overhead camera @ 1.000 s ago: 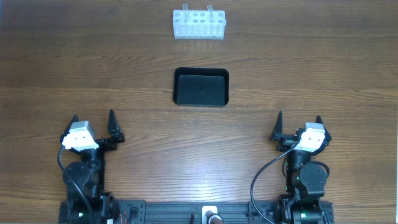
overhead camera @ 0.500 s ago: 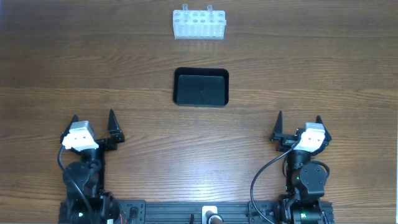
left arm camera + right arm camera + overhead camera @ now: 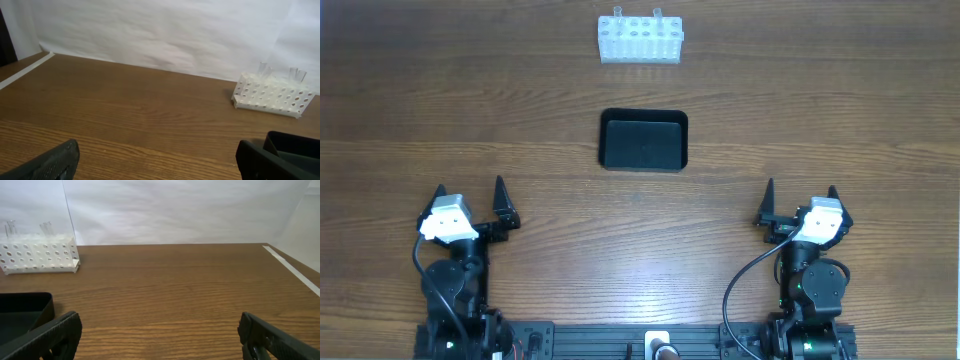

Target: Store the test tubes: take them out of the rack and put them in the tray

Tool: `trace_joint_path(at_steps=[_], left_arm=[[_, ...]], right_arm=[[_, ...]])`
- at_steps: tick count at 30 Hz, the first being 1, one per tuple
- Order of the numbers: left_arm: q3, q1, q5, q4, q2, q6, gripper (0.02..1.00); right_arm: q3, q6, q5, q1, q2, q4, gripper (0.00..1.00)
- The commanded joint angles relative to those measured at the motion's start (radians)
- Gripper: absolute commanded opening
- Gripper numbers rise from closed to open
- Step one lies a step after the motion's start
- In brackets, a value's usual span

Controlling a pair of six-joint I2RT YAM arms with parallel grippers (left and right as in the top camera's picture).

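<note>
A white perforated rack (image 3: 640,41) stands at the far middle of the table with four clear test tubes (image 3: 618,14) sticking up from it; I also see the rack (image 3: 272,94) from the left wrist and the rack (image 3: 40,255) from the right wrist. An empty black tray (image 3: 643,140) lies in front of it, its corner (image 3: 295,145) and its rim (image 3: 25,310) showing in the wrist views. My left gripper (image 3: 472,200) rests open near the front left. My right gripper (image 3: 800,199) rests open near the front right. Both are far from the rack and hold nothing.
Wood-grain tabletop (image 3: 520,120) all around, with a white wall (image 3: 160,30) behind the far edge. Pale tape strips (image 3: 25,72) mark the table's side edges. The arm bases sit on a black rail (image 3: 640,340) at the front.
</note>
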Motion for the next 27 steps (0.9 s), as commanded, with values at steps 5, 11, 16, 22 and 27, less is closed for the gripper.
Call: trace_joint_path(at_steps=[5, 11, 16, 22, 27], left_arm=[[0.114, 0.004, -0.005, -0.001, 0.135, 0.017, 0.998], [0.338, 0.004, -0.005, -0.011, 0.389, 0.017, 0.998], [0.56, -0.024, 0.015, -0.054, 0.61, 0.006, 0.998], [0.839, -0.121, 0.014, -0.15, 0.861, 0.006, 0.996], [1.041, -0.191, 0.014, -0.216, 1.067, 0.006, 0.996]], right_arm=[[-0.005, 0.002, -0.009, -0.005, -0.009, -0.005, 0.991], [-0.005, 0.002, -0.009, -0.005, -0.009, -0.005, 0.993], [-0.005, 0.002, -0.009, -0.005, -0.009, -0.005, 0.991], [-0.005, 0.002, -0.009, -0.005, -0.009, -0.005, 0.993], [-0.005, 0.002, -0.009, -0.005, -0.009, -0.005, 0.993]])
